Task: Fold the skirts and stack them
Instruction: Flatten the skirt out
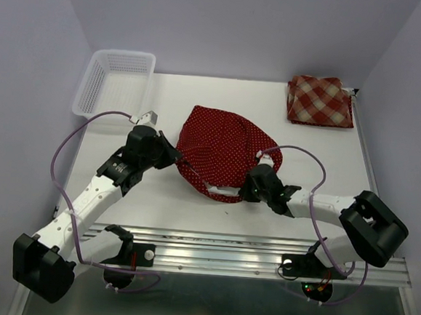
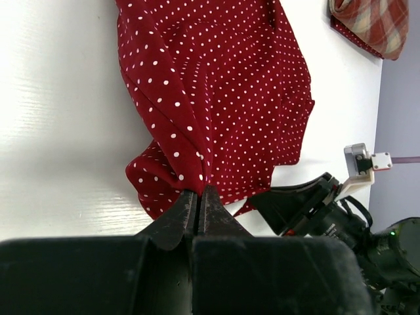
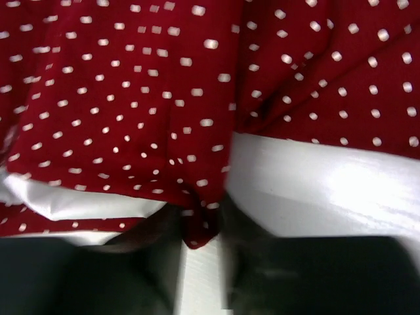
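Observation:
A dark red skirt with white polka dots (image 1: 222, 147) lies crumpled at the table's middle. My left gripper (image 1: 178, 157) is shut on its left edge; in the left wrist view the cloth (image 2: 223, 85) rises out of the closed fingertips (image 2: 199, 193). My right gripper (image 1: 243, 191) sits at the skirt's near right edge. In the blurred right wrist view its fingers stand apart, with a small fold of the skirt (image 3: 131, 98) hanging between them at the gripper (image 3: 200, 230) and white table showing below. A red-and-tan plaid skirt (image 1: 319, 100) lies folded at the back right corner.
A white mesh basket (image 1: 92, 90) stands at the back left corner. The metal rail (image 1: 261, 253) carrying the arm bases runs along the near edge. Pale walls close the table at left, back and right. Purple cables loop above both arms.

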`<state>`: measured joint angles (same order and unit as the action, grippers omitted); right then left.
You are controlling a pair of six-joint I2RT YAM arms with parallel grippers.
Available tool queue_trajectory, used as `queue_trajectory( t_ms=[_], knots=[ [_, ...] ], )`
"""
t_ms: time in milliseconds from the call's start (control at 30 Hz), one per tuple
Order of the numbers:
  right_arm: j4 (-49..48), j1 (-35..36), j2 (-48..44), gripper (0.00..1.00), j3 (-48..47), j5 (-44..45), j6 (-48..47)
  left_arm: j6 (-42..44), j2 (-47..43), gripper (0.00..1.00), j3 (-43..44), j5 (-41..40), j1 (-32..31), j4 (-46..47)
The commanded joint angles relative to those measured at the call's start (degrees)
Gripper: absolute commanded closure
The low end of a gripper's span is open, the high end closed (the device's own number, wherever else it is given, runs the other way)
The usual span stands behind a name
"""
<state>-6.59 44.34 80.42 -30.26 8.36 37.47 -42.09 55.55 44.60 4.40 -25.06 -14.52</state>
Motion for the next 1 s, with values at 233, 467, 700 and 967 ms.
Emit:
queue_trajectory(
  t_ms=[233,467,700,967],
  knots=[
    [40.6,0.1,-11.2,0.99,-24.3,28.0,0.9,1.2,-2.1,1.00,15.1,-12.5,-0.1,-6.9],
    [51.8,0.1,-23.6,0.99,-54.2,32.3,-12.4,1.8,-2.4,1.00,33.7,-18.6,0.0,-9.6],
    [50.4,0.1,-20.5,0.97,-70.5,24.1,-22.5,4.2,-3.3,1.00,43.6,-20.9,0.0,-7.8],
    [47.6,0.1,-13.0,0.96,-65.3,34.3,-25.1,4.5,0.3,1.00,39.2,-23.1,0.1,-4.6]
  ],
)
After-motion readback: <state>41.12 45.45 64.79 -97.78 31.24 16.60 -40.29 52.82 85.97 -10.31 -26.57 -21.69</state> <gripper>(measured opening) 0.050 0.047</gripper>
